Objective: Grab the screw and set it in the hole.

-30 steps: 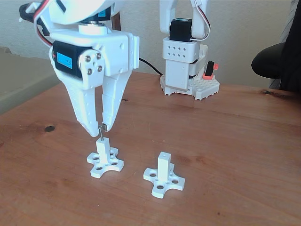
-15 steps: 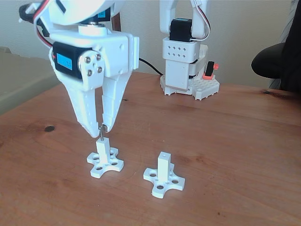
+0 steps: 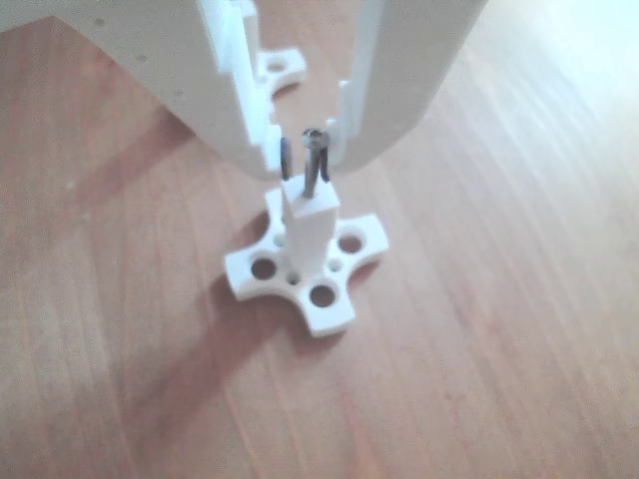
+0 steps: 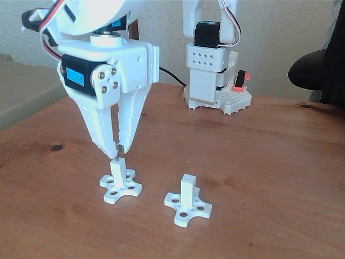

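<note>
- Wooden table (image 4: pixel 269 162): 2 white cross-base posts on it; I'm working the left post (image 4: pixel 118 171) in the fixed view, the spare post (image 4: pixel 187 190) sits to its right.
- Gripper (image 4: pixel 117 149) hangs right over the left post, jaws nearly closed, closing around the screw (image 3: pixel 317 165) near its head.
- Screw stands a bit tilted, tip at the hole (image 3: pixel 310 196) in the post top; can't tell how deep.
- I'd straighten it, push straight down, then release.
</note>
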You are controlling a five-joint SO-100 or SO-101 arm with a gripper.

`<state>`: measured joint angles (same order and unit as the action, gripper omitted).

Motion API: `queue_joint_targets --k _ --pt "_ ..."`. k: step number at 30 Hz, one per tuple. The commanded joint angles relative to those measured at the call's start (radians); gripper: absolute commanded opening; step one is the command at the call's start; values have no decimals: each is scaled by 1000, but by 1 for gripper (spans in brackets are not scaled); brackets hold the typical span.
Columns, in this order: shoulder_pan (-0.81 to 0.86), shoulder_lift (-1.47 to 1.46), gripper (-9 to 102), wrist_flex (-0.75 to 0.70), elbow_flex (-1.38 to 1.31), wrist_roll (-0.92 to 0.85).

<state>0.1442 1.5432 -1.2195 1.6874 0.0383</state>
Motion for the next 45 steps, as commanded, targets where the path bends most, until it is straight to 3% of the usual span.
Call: queue_joint_targets --k 1,45 --pt "-9 25 2 23 -51 -6" --pt "-6 20 -4 9 -115 -28"
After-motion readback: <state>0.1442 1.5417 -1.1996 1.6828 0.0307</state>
